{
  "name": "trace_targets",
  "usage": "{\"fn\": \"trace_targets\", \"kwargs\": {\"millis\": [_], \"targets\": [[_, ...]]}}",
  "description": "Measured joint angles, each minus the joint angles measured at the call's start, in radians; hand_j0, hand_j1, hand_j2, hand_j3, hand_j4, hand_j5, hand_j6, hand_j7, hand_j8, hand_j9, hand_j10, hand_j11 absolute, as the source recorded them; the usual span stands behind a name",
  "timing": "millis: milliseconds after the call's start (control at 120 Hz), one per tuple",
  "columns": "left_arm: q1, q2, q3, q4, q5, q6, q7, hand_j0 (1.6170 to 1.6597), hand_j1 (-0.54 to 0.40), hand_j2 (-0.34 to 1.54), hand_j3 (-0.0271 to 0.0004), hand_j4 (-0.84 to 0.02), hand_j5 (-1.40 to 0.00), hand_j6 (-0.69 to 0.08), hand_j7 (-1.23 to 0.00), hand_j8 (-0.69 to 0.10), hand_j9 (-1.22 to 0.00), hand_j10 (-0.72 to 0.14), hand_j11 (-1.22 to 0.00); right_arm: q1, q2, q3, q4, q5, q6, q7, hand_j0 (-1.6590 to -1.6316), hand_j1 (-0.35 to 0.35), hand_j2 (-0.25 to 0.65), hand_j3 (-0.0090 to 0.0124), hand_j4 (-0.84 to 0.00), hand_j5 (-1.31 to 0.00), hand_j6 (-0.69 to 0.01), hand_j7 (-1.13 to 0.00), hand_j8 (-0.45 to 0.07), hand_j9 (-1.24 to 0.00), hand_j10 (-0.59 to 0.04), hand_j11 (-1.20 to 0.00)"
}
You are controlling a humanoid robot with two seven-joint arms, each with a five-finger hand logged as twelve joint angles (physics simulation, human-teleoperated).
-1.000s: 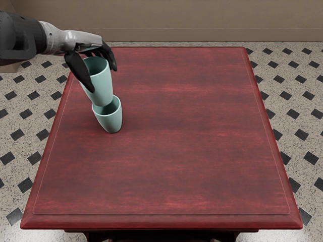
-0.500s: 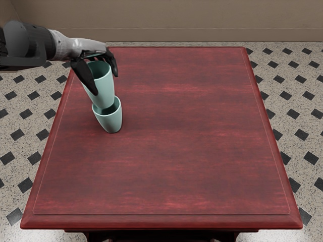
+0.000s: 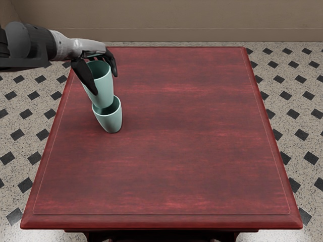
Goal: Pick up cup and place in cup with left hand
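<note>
My left hand (image 3: 102, 75) comes in from the upper left, its dark fingers closed around the upper part of a light green cup (image 3: 102, 91). That cup is held slightly tilted, and its bottom overlaps the mouth of a second light green cup (image 3: 110, 120). The second cup stands upright on the table's left part. How far the held cup's base reaches inside the lower one is hard to tell. My right hand is out of view.
The dark red wooden table (image 3: 176, 141) fills most of the picture, its left edge close beside the two cups. A beige wall (image 3: 176, 22) rises behind the table, over a speckled tiled floor.
My left hand and the held cup have come slightly down and to the right over the last second, mostly in its first half. The lower cup has stayed put.
</note>
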Motion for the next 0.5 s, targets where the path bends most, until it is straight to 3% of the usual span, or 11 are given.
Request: {"fn": "trace_targets", "kwargs": {"millis": [500], "targets": [[0.002, -0.012, 0.0, -0.013, 0.006, 0.002, 0.0, 1.6498, -0.237, 0.14, 0.0, -0.485, -0.82, -0.188, -0.81, -0.091, -0.76, -0.166, -0.76, 0.0, 0.0, 0.0, 0.0, 0.0, 0.0, 0.0, -1.6581, -0.349, 0.0, 0.0, 0.0, 0.0, 0.0, 0.0, 0.0, 0.0, 0.0, 0.0]]}}
